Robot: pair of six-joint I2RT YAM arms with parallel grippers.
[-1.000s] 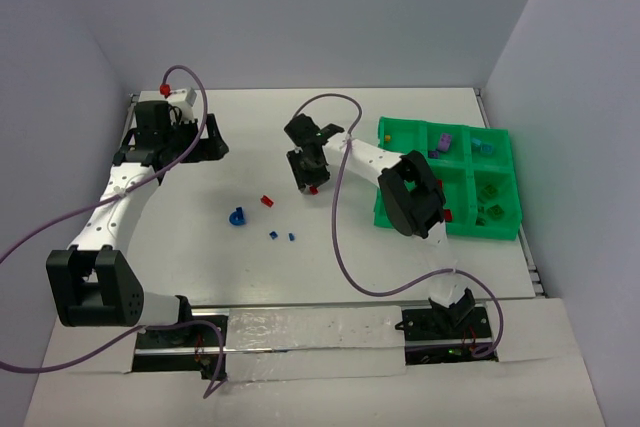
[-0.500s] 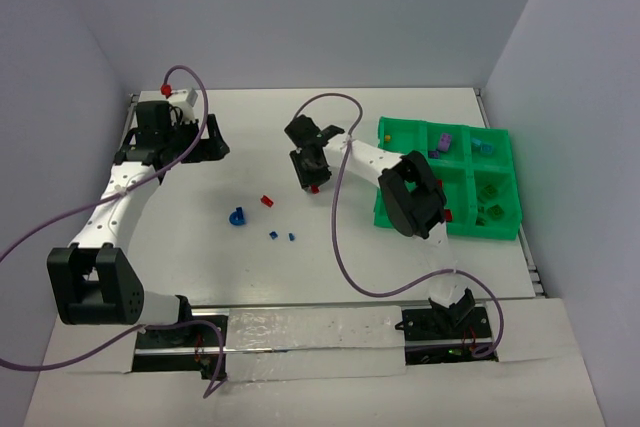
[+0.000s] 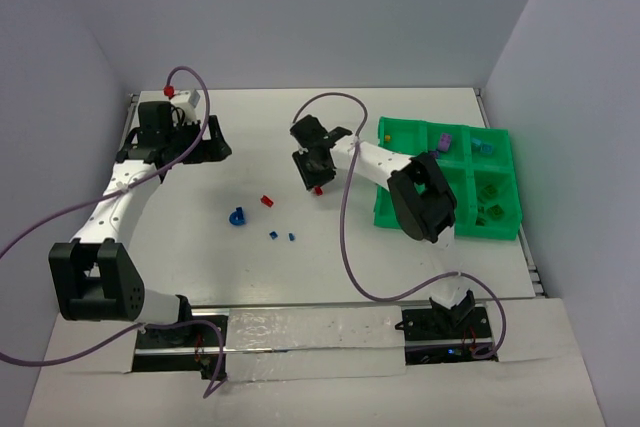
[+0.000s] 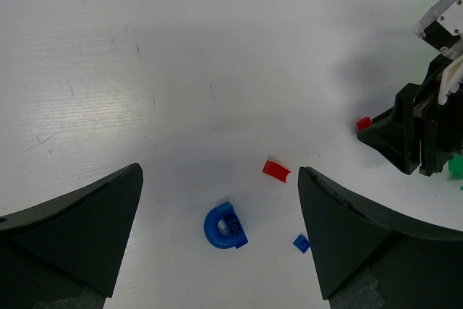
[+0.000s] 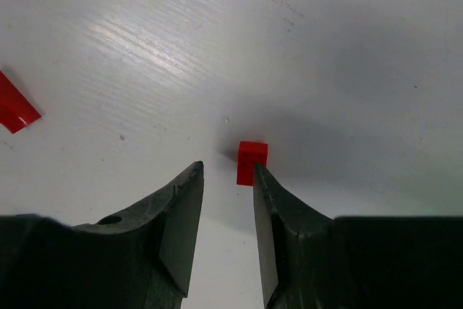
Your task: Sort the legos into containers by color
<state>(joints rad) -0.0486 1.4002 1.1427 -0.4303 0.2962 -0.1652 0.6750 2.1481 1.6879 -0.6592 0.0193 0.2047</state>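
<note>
A small red lego (image 5: 252, 162) lies on the white table just past my right gripper's (image 5: 227, 168) tips, against the tip of the right-hand finger; the gap between the jaws is narrow and holds nothing. In the top view this gripper (image 3: 312, 173) points down beside the red lego (image 3: 317, 190), left of the green tray of containers (image 3: 405, 127). My left gripper (image 4: 219, 171) hangs wide open above a blue arch lego (image 4: 224, 226), a red curved lego (image 4: 275, 170) and a tiny blue lego (image 4: 301, 243). In the top view the left gripper (image 3: 207, 142) is at the back left.
Loose on the table mid-left are the blue arch (image 3: 237, 216), the red curved piece (image 3: 266, 201) and two tiny blue bricks (image 3: 272, 235). Tray compartments hold purple (image 3: 443, 142), blue (image 3: 483, 147) and green (image 3: 490, 192) bricks. The right forearm covers the tray's left part.
My right gripper's jaws have narrowed a little and the right arm's elbow has shifted slightly right. The left arm and the red lego by my right gripper have shifted slightly; the other loose legos have not moved.
</note>
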